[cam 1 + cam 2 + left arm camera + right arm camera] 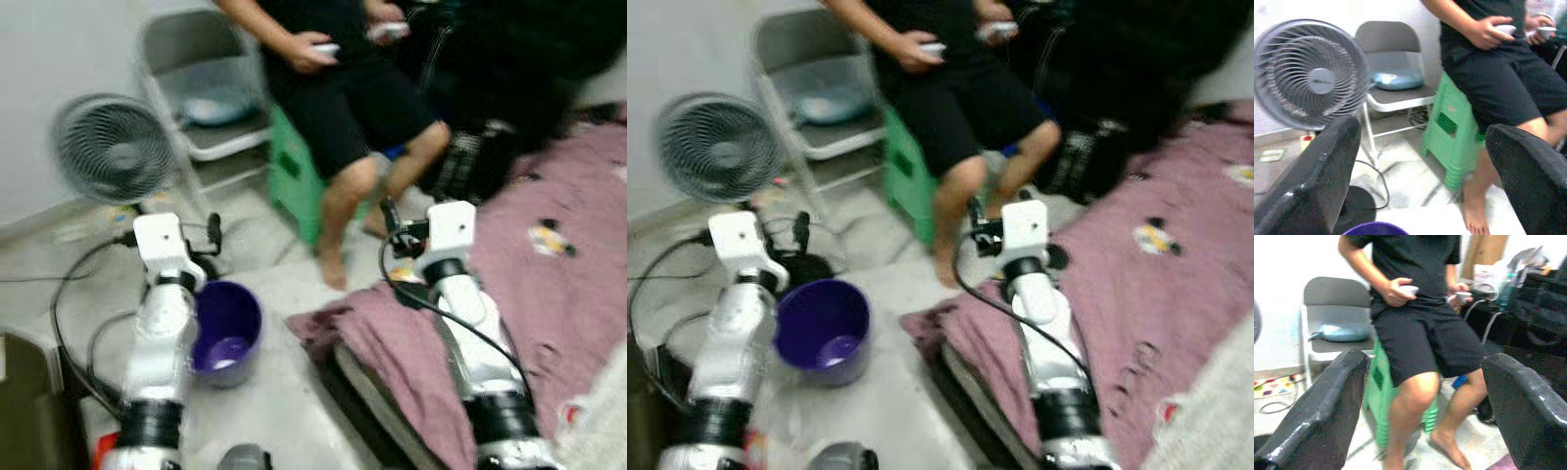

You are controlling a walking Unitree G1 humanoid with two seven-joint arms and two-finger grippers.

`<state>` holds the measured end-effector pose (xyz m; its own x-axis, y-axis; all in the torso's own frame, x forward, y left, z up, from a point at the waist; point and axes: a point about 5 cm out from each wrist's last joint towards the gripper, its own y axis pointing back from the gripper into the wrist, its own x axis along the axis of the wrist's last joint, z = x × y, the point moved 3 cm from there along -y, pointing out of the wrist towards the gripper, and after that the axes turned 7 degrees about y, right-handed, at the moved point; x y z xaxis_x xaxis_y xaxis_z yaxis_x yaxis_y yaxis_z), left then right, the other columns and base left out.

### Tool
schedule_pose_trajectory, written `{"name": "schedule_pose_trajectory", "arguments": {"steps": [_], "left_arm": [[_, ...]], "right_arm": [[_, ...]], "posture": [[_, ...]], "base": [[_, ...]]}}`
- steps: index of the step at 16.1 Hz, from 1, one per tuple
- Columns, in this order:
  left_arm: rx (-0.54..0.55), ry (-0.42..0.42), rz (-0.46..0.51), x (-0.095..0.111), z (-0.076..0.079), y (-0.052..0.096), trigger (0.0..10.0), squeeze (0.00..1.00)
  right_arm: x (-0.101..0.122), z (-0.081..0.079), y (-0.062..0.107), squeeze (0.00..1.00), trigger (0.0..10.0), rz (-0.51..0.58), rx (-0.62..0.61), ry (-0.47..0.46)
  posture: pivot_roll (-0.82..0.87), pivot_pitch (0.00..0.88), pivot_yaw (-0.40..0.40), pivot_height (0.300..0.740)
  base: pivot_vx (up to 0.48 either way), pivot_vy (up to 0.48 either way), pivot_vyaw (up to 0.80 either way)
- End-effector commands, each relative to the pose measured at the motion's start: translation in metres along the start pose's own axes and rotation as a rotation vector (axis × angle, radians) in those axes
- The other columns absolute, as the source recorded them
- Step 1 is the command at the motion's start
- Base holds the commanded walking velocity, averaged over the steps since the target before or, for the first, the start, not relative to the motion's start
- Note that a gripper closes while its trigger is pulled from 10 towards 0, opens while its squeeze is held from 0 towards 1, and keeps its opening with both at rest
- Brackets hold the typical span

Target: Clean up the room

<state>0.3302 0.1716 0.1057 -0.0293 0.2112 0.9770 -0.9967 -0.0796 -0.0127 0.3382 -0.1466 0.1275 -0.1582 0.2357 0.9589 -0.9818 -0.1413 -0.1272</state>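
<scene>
**Both grippers empty; blanket edge lies under the right arm**

Head views: Nearest the camera, the two silver forearms reach forward. The right gripper [390, 217] hangs above the crumpled edge of a mauve blanket [568, 294], soft cloth with small printed figures, which spills off a low mattress to the floor. Its drooping corner [338, 328] sits just below and inboard of the right arm, so the right arm is judged nearer; the edge runs away from the robot along that arm. The left gripper [212, 233] is above a round, glossy purple plastic bucket [227, 333], which stands on the pale floor just beside the left forearm.

Left wrist view: the black, matte fingers [1312, 181] stand wide apart, holding nothing. Beyond them are a grey wire-grille fan [1310, 81], a folding chair [1393, 68], a green plastic stool [1454, 134] and a seated person [1498, 73].

Right wrist view: the fingers [1317, 416] are likewise spread and empty, pointed at the person's legs.
</scene>
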Motion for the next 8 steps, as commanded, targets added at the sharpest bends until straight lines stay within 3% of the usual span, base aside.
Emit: {"name": "schedule_pose_trajectory", "arguments": {"steps": [1,4,8], "left_arm": [[0.001,-0.011,0.015,0.004,0.002,0.001,10.0,0.00],[0.028,-0.013,0.020,0.003,-0.004,0.007,10.0,0.00],[0.012,-0.011,0.014,0.003,0.001,0.005,10.0,0.00]], "right_arm": [[-0.001,-0.001,-0.002,0.00,10.0,-0.007,0.010,-0.016],[0.003,-0.011,-0.008,0.00,10.0,0.008,0.056,-0.011],[0.003,-0.012,-0.006,0.00,10.0,0.017,0.057,-0.005]], "posture": [[0.02,0.000,-0.033,0.740],[0.04,0.000,-0.048,0.740],[0.02,0.000,-0.031,0.740]], "base": [[0.000,0.000,0.00],[0.000,0.000,0.00],[0.000,0.000,0.80]]}}
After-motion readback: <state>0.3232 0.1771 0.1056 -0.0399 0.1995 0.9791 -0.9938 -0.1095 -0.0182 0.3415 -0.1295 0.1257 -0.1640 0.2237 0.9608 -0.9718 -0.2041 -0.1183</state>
